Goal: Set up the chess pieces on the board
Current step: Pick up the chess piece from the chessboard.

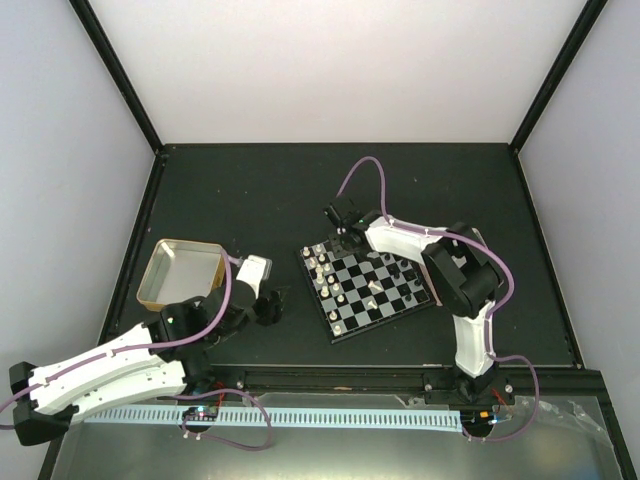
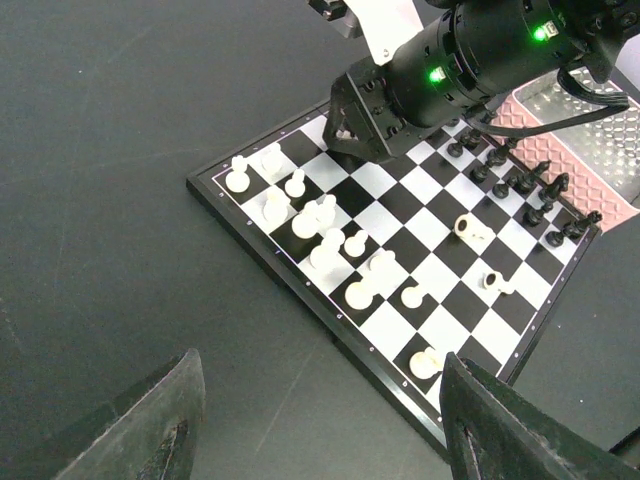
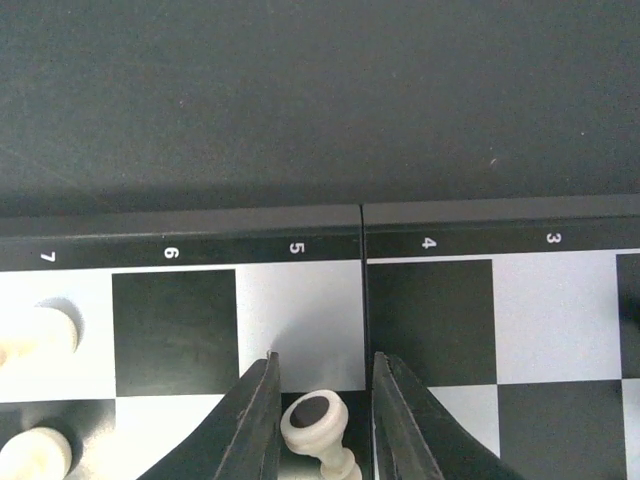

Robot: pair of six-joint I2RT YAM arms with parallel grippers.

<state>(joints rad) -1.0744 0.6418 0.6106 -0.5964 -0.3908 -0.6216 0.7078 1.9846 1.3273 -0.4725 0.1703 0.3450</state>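
Board: the board (image 1: 372, 290) lies on the dark counter (image 1: 250, 190), right of centre in the top view and turned at a slant.
White chess pieces: most cream pieces (image 2: 320, 230) crowd unevenly on the board's left side in the left wrist view. Two more (image 2: 470, 228) lie on their sides on the middle squares.
Black chess pieces: these (image 2: 520, 185) stand in rows along the board's upper right edge.
Right gripper: the right gripper (image 3: 322, 375) is low over the middle of the board's upper edge in the top view. Its fingers flank a single white piece (image 3: 316, 422) near the edge square marked 5. Whether they clamp it, I cannot tell.
Left gripper: the left gripper (image 2: 320, 360) is released, fingers spread wide. It hangs over bare counter left of the board.
Metal tray: a metal tray (image 1: 150, 275) sits at the left of the top view.
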